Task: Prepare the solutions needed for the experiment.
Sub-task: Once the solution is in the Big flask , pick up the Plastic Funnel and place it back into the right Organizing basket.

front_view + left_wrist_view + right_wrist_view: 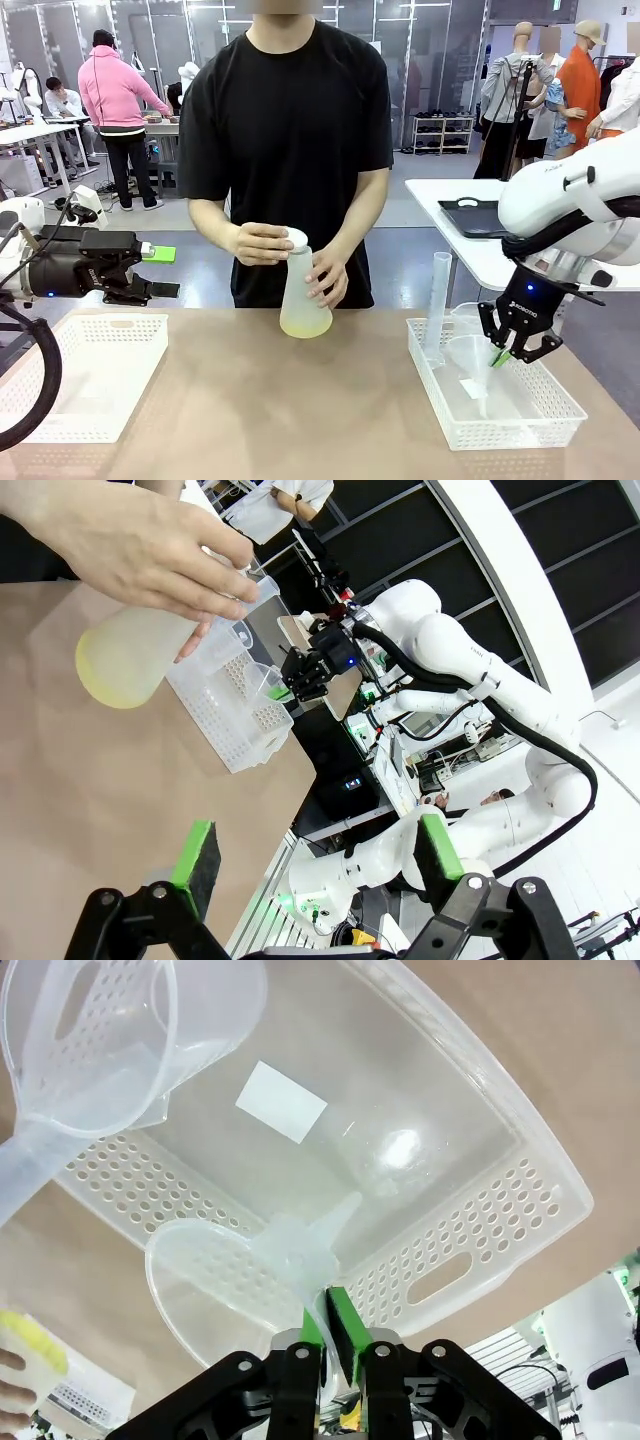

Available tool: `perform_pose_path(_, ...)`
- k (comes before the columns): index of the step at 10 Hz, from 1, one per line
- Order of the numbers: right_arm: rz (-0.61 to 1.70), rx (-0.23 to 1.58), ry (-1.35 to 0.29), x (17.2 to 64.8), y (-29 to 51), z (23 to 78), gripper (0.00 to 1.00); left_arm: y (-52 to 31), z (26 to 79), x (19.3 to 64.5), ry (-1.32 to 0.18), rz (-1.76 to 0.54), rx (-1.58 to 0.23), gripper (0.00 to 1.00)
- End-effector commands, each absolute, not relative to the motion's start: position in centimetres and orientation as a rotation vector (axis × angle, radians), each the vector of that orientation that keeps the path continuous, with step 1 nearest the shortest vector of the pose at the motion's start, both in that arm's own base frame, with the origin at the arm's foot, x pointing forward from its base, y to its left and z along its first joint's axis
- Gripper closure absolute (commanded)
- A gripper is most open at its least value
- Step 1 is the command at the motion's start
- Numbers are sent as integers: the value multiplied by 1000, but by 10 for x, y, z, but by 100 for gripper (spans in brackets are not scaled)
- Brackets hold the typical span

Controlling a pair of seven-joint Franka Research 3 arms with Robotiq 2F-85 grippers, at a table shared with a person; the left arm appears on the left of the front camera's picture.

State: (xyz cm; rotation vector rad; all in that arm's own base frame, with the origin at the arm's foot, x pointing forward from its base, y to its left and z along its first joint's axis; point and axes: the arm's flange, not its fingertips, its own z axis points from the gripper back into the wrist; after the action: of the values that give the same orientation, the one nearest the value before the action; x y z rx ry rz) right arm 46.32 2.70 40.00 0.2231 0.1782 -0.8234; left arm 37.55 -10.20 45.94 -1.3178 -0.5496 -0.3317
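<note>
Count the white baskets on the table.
2. The left basket sits by the robot's left arm; the right basket sits by its right arm, holding a jug, funnel and cylinder. None looks hidden.

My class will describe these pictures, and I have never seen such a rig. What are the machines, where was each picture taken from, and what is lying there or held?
Two robot arms share a table with a person. The front view looks across it; each wrist view looks along one gripper's fingers. The left gripper is open above a white basket. The right gripper is shut on a clear funnel over a second basket, which holds a jug. The person's hands hold a flask with yellow-green solution at the table's middle.
</note>
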Motion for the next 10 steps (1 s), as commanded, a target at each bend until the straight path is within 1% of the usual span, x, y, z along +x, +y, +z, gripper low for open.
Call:
perform_pose_path(1, -861, 184, 142, 474, 38, 402, 92, -103, 461, 374, -535, -335, -1315, 0)
perform_pose_path(3, -861, 173, 145, 476, 42, 403, 84, -103, 461, 374, -535, -335, -1315, 0)
perform_pose_path(4, -859, 171, 139, 477, 44, 403, 75, -103, 461, 374, -535, -335, -1315, 0)
perform_pose_path(5, -866, 169, 127, 476, 43, 404, 72, -103, 461, 374, -535, -335, -1315, 0)
perform_pose_path(8, -878, 193, 93, 473, 46, 408, 40, -103, 461, 374, -535, -335, -1315, 0)
perform_pose_path(9, -879, 203, 85, 473, 46, 409, 32, -103, 461, 374, -535, -335, -1315, 0)
perform_pose_path(10, -879, 206, 91, 474, 46, 408, 21, -103, 461, 374, -535, -335, -1315, 0)
